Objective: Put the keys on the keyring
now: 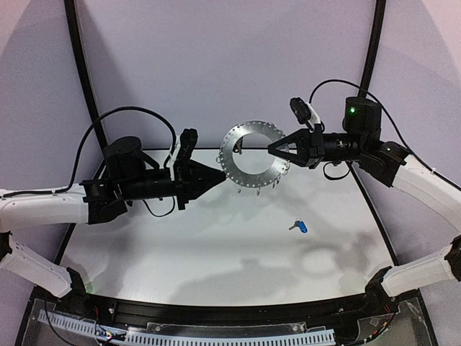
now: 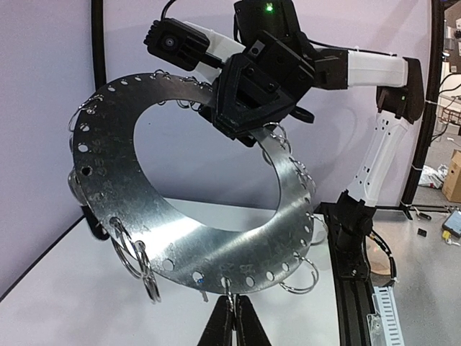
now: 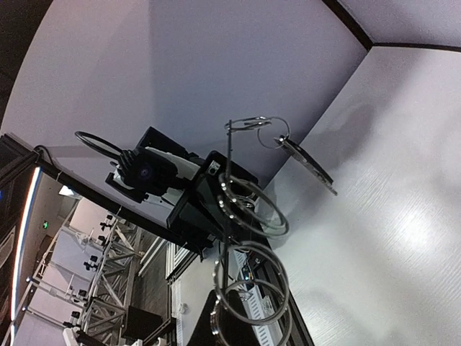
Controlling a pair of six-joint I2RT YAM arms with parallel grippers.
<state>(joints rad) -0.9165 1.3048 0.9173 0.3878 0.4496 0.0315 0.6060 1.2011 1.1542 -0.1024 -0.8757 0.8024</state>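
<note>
Near grip: the left hand (image 2: 231,317) is closed tight, its tips appearing to pinch one clip (image 2: 227,290) on the rim nearest it.
Far grip: the right hand (image 2: 246,121) clamps the keyring (image 2: 180,241) at the opposite rim, holding it above the table (image 1: 180,245).
Keys: the blue key (image 1: 299,226) lies on the table, below and well apart from both hands; a dark key (image 3: 310,166) seems to hang from a clip across the hole from the right hand.
Doing it well: hold the keyring steady; draw the clip straight toward the left hand, no twisting.
Risk: thin wire slipping from the tips.

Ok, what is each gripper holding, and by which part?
Right gripper pinches the ring by its rim. Left gripper is shut at the opposite rim, apparently on a wire clip.
</note>
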